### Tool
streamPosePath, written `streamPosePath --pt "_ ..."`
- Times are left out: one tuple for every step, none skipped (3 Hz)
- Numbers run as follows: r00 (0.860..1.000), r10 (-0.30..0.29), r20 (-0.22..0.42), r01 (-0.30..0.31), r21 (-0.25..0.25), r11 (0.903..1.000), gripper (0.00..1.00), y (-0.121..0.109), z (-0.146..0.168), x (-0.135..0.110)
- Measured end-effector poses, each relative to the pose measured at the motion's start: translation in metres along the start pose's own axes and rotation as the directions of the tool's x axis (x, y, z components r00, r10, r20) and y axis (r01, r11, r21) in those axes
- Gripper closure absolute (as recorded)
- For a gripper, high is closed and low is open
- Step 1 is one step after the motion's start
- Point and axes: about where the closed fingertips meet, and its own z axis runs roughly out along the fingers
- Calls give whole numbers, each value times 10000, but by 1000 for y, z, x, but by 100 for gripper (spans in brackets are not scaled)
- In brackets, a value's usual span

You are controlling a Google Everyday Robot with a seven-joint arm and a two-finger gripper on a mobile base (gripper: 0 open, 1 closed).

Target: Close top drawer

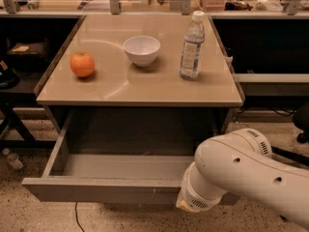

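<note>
The top drawer (96,190) is a wide grey metal tray pulled far out from under the tan table top; its inside looks empty. Its flat front faces me at the bottom of the view. My white arm (241,178) reaches in from the lower right and crosses the right end of the drawer front. The gripper's fingers just show below the arm's wrist, at or just past the drawer front. No other drawer fronts show.
On the table top (145,88) stand an orange (82,64), a white bowl (141,50) and a clear water bottle (192,45). Dark shelving flanks the table on both sides. A speckled floor lies below, with a cable (77,219) under the drawer.
</note>
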Motion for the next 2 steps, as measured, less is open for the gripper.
streamPosePath --pt "10000 0 0 0 0 10000 36 0 0 0" --pt "10000 0 0 0 1 10000 13 0 0 0"
